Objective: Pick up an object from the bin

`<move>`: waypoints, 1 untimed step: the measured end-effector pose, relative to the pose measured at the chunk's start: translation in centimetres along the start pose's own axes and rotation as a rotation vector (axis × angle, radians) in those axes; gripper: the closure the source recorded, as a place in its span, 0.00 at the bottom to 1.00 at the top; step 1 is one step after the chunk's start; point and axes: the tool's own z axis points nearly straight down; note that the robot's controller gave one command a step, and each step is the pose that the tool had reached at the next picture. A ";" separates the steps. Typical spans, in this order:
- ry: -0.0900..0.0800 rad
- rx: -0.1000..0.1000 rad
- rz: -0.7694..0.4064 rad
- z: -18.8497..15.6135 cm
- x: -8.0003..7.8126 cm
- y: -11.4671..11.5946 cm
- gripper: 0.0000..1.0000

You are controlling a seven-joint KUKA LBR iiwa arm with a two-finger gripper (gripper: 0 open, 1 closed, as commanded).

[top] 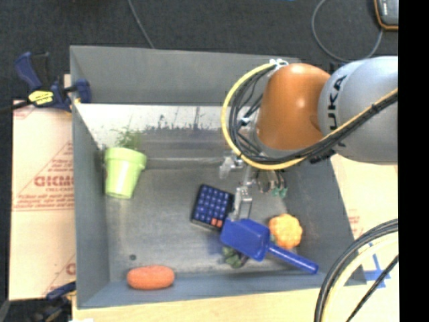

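My gripper (242, 197) hangs below the orange wrist cover, right of the bin's middle. Its tip is just above the right edge of a dark blue calculator (211, 206) that lies flat on the bin floor. Directly in front of the gripper lies a blue plastic scoop (249, 239) with its handle pointing to the lower right. A bumpy yellow-orange ball (286, 230) rests against the scoop's right side. A small dark green thing (233, 259) peeks out from under the scoop.
A light green cup (124, 172) lies tipped by the left wall. An orange oblong thing (151, 278) lies at the front left. A small green bit (279, 192) shows under the arm, whose orange cover and cables hide the bin's right rear.
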 end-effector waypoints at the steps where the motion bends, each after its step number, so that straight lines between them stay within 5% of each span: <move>1: -0.008 0.000 0.000 -0.5 -0.2 0.0 0.00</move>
